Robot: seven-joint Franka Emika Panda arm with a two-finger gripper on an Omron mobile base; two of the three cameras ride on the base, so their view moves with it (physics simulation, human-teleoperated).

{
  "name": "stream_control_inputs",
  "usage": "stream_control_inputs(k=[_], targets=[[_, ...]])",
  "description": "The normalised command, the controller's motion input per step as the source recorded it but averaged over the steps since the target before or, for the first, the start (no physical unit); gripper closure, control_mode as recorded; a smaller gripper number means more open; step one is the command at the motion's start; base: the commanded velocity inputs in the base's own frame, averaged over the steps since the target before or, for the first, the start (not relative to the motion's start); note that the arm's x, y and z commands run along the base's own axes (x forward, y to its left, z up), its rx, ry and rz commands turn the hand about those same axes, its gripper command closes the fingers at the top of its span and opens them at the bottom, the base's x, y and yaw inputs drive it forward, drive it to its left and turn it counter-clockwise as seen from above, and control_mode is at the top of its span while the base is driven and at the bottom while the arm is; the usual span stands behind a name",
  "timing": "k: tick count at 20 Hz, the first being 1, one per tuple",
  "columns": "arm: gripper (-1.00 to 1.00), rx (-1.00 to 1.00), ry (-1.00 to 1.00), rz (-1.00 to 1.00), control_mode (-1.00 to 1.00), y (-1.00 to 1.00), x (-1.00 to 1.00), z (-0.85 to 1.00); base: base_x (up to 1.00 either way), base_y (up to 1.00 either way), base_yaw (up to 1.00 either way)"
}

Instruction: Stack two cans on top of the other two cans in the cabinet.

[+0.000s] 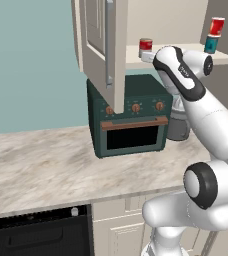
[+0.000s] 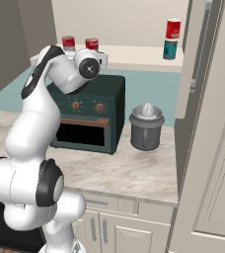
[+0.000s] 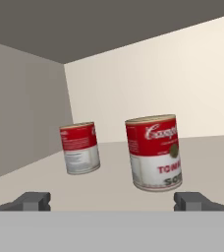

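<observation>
Two red cans with white label bands stand apart on the pale shelf (image 3: 109,167) of the cabinet. In the hand view one can (image 3: 79,147) is at the left and further back, the other (image 3: 154,152) nearer, just right of centre. My gripper (image 3: 114,202) is open, its fingertips (image 3: 33,201) level with the shelf front and short of the nearer can, holding nothing. From the right base the same cans (image 2: 68,43) (image 2: 91,44) sit just beyond my hand. Further right on the shelf, a third red can (image 2: 172,28) stands on a teal can (image 2: 170,49).
The cabinet door (image 1: 98,45) hangs open left of the shelf, and another tall cream door (image 2: 208,128) is close on the right. Under the shelf stand a dark green oven (image 2: 87,116) and a grey citrus juicer (image 2: 146,127) on the marble counter (image 1: 46,165).
</observation>
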Motion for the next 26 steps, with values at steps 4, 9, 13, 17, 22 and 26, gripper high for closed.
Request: stream_control_inputs(k=[4,9,13,17,22,26], targets=[[-1.00,0.00,0.00,0.00,-1.00,0.00,0.08,0.00,0.00,0.00,0.00],[-1.00,0.00,0.00,0.00,-1.00,0.00,0.10,0.00,0.00,0.00,0.00],[-1.00,0.00,0.00,0.00,-1.00,0.00,0.11,0.00,0.00,0.00,0.00],[-1.00,0.00,0.00,0.00,-1.00,0.00,0.05,0.00,0.00,0.00,0.00],[-1.00,0.00,0.00,0.00,-1.00,0.00,0.06,0.00,0.00,0.00,0.00],[-1.00,0.00,0.00,0.00,-1.00,0.01,0.19,0.00,0.00,0.00,0.00]])
